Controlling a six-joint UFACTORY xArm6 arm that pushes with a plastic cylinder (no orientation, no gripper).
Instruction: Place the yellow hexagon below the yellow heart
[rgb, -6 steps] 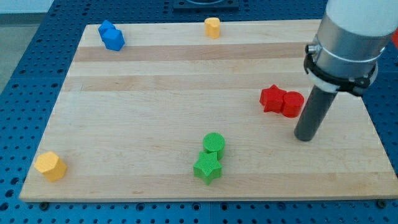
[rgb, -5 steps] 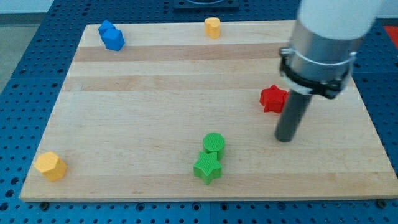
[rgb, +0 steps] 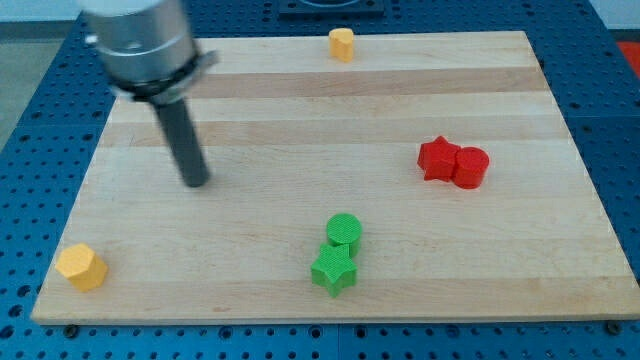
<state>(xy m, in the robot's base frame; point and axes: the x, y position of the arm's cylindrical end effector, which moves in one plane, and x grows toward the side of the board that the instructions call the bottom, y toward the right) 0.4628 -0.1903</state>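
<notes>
- The yellow hexagon (rgb: 81, 267) sits near the board's bottom-left corner; the yellow heart (rgb: 342, 44) is at the top edge, well apart.
- My tip (rgb: 196, 183) rests on bare wood above and to the right of the hexagon, touching nothing (there are no fingers, only a rod).
- The hexagon looks light, rigid and prone to spin, so I judge a push through the middle of a flat face best.

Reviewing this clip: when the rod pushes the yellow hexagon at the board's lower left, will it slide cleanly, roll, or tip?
The yellow hexagon looks squat and flat-sided, so it will probably slide rather than roll or tip. An off-centre push would likely turn it. It sits near the board's lower-left corner, so a push toward the view's left or bottom may send it off. My tip is well above it, not touching.
</notes>
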